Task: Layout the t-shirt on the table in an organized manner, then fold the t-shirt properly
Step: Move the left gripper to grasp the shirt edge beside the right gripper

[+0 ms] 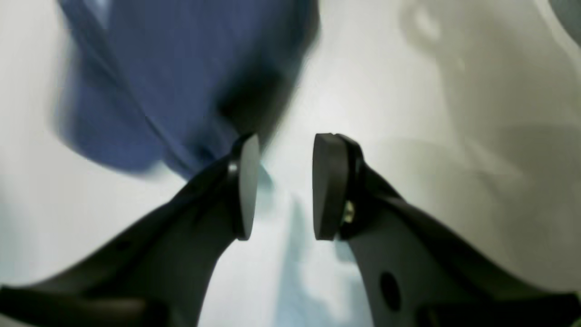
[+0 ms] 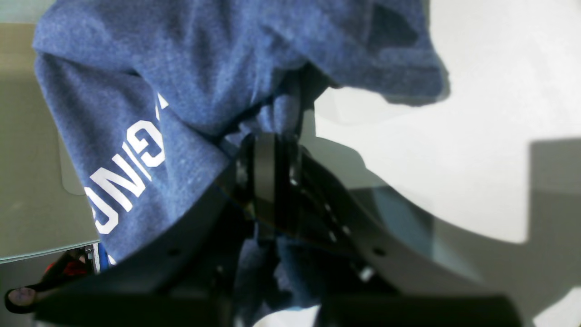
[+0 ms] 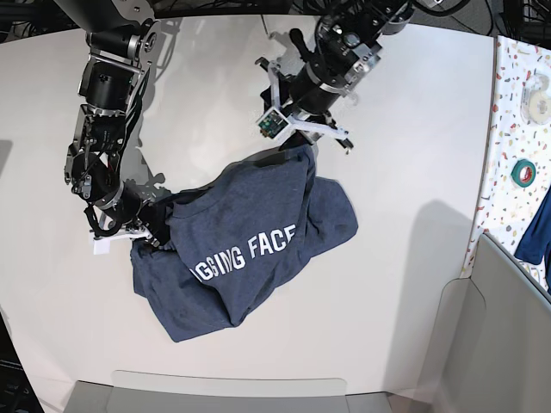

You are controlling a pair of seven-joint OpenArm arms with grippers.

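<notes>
Right jaws (image 2: 268,150) pinch the t-shirt (image 3: 250,249); left jaws (image 1: 286,186) spread, empty.

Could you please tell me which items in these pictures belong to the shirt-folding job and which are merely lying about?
Part of the job:
- t-shirt, navy with white lettering, bunched up
- table, the white top it lies on
- right gripper, shut on the t-shirt
- left gripper, open

Just lying about, on the speckled side surface:
- green tape roll
- pale tape roll
- blue cloth
</notes>
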